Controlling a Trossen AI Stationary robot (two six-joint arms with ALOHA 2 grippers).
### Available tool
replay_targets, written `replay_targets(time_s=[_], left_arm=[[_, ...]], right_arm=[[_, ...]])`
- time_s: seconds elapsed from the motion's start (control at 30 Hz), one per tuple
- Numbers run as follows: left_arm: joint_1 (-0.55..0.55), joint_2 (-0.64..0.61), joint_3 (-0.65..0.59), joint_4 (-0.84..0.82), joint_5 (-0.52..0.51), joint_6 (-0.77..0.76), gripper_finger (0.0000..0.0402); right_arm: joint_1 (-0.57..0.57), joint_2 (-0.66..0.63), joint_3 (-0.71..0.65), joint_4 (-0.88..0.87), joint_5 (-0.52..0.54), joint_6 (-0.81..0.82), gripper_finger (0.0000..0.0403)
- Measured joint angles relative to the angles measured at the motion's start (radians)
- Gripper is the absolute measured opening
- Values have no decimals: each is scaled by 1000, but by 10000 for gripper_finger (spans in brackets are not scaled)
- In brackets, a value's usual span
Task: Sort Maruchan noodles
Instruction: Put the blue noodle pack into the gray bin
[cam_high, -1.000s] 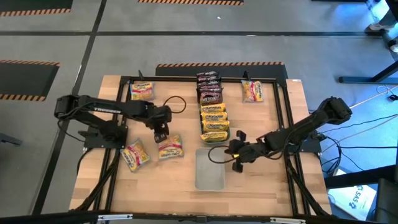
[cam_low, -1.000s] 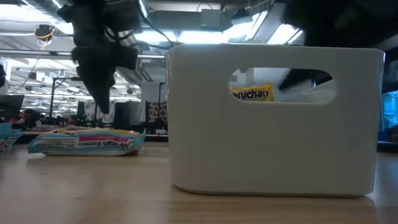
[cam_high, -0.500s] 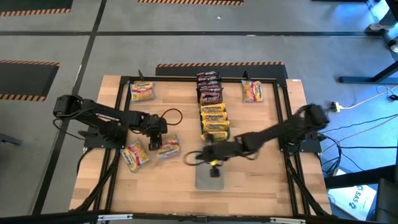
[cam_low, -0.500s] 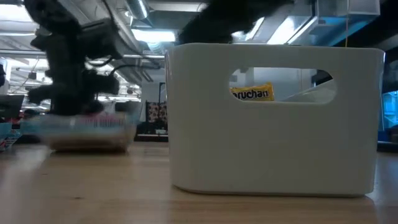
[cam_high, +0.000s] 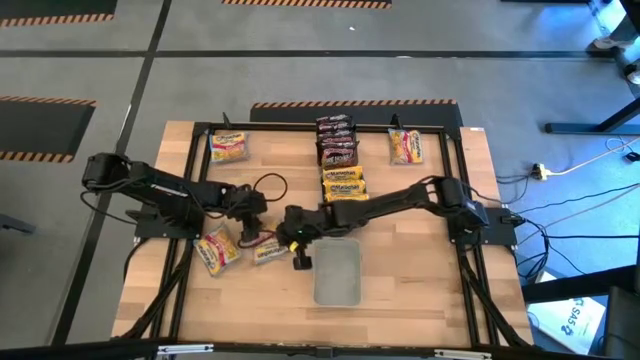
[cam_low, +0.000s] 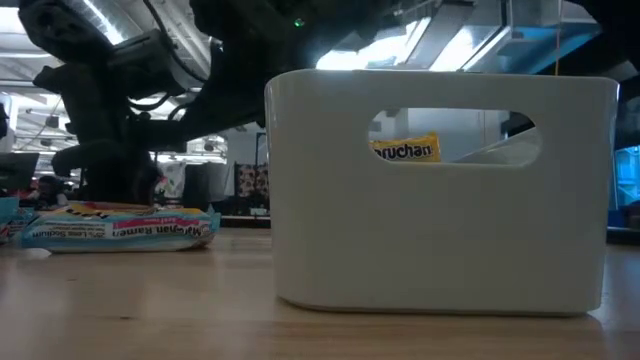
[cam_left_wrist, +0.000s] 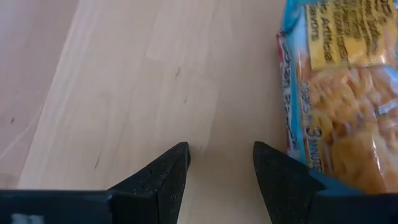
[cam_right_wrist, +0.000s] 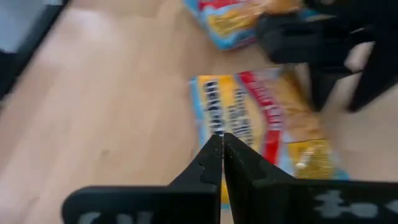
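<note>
Since a second ago, your right arm has swung from the table's right side across the middle, and its gripper (cam_high: 297, 250) now hangs just left of the grey tray (cam_high: 337, 272). Your left gripper (cam_high: 246, 232) has come down toward the front, and the pink-yellow packet (cam_high: 268, 251) that lay beside it has slid a little away from the tray.

The right gripper's fingers are pressed fully together and hold nothing; in its wrist view the tips point at that packet (cam_right_wrist: 261, 137) on the bare wood. The left gripper's fingers (cam_left_wrist: 160, 180) stand apart with nothing between them, tips at the wooden tabletop (cam_left_wrist: 124, 81), the packet's edge (cam_left_wrist: 339, 93) just beside one finger.

A second pale packet (cam_high: 217, 249) lies to the left of the first. Down the middle of the table runs a column of noodles: dark red-brown packets (cam_high: 336, 140) at the back, yellow ones (cam_high: 342, 183) nearer the tray. One packet (cam_high: 228, 147) sits at the back left, another (cam_high: 405, 147) at the back right.
</note>
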Motion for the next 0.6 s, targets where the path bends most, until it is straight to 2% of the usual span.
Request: replay_targets(time_s=[0.1,0.23,0.4,0.5,0.6], left_arm=[[0,-36,9,-11,3,31,180],[0,-107,16,-8,0,55,180],[0,-143,17,2,2,34,180],[0,-143,17,1,6,17,180],[0,-143,5,24,6,15,180]], right_arm=[[0,3,-4,2,-81,14,3],[3,3,-26,-8,-88,46,14],[1,19,-34,3,-21,46,87],[0,47,-35,31,-12,43,134],[1,77,-35,80,-18,23,162]])
